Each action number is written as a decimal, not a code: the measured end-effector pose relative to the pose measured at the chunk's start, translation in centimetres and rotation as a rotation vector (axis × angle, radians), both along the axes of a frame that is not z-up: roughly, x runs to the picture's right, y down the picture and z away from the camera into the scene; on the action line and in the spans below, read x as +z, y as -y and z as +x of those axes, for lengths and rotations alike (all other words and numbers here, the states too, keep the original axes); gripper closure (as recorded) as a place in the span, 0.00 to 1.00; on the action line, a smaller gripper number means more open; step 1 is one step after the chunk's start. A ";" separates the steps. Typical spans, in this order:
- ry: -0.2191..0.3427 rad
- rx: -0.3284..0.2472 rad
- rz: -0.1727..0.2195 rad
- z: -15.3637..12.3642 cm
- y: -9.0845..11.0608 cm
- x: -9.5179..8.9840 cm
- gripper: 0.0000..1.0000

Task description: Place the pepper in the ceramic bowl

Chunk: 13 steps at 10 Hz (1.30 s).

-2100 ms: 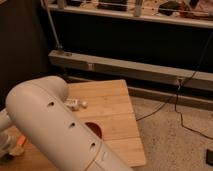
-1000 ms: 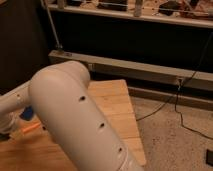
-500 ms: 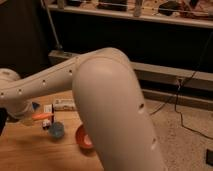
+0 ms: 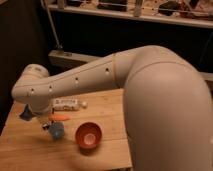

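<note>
The orange pepper is held in my gripper above the wooden table, left of centre, pointing right. The red-orange ceramic bowl with a paler inside stands just right of and in front of it, apart from it. My white arm sweeps in from the right, and its wrist hangs over the table's left side. My gripper sits below the wrist, closed on the pepper's left end. The bowl is empty.
A small translucent blue cup stands to the left of the bowl, near the gripper. A white bottle lies on its side behind the pepper. A dark bluish thing sits at the table's left edge. Dark shelving stands behind.
My arm has swung up and away from the camera, uncovering more of the table. The wrist is still moving at the left, over the pepper. The pepper has moved with my gripper; the cup and bowl have not moved.
</note>
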<state>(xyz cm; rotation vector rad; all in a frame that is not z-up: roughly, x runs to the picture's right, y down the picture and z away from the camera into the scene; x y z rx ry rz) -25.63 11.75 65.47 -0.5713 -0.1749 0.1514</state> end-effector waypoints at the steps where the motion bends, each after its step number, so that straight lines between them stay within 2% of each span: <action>1: -0.004 0.031 -0.019 1.2 -0.4 0.1 1.00; 4: 0.008 0.115 -0.085 3.9 -2.1 1.3 1.00; 5: 0.013 0.130 -0.096 4.3 -2.4 1.6 1.00; 8: 0.041 0.199 -0.146 6.0 -3.4 3.5 1.00; 9: 0.045 0.218 -0.161 6.7 -3.7 4.3 0.97; 12: 0.026 0.245 -0.194 9.2 -4.4 7.1 0.69; 13: 0.017 0.246 -0.213 10.3 -4.8 8.2 0.57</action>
